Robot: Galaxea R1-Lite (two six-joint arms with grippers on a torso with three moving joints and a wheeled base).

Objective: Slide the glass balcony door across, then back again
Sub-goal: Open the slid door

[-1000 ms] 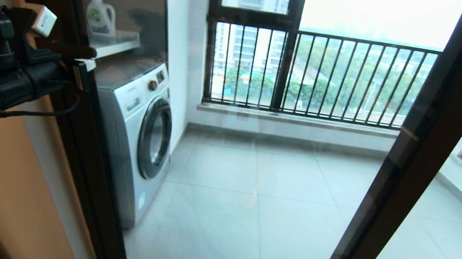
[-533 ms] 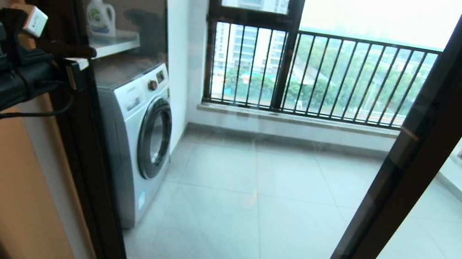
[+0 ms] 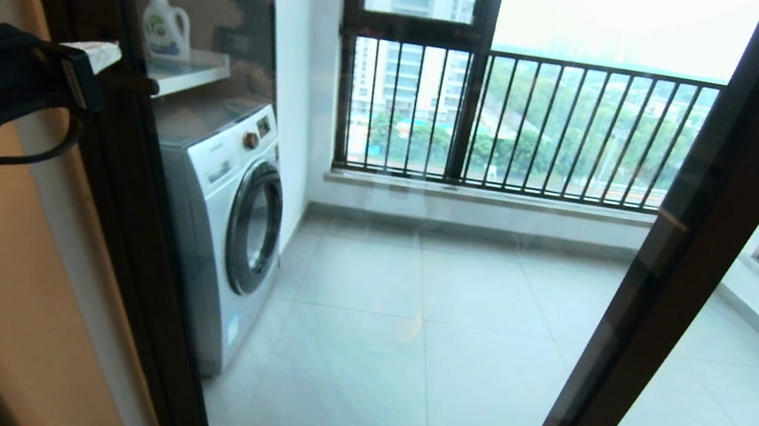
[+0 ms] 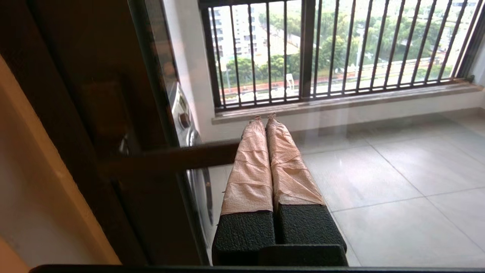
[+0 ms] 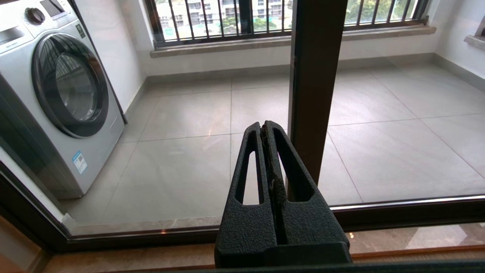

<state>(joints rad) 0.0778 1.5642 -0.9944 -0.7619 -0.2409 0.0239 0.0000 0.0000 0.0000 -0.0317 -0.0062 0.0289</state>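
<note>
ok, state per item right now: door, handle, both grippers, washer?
glass balcony door: across the opening, left stile at the frame.
handle: sticks out from the left stile, nothing gripping it.
left gripper: shut, empty, taped fingers beside the handle.
right gripper: shut, empty, low near the middle stile.
washing machine: porthole closed, behind the glass.
detergent bottle: upright on the shelf.

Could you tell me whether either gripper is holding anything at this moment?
Nothing is held: the left gripper is shut beside the door handle, and the right gripper is shut on nothing.
</note>
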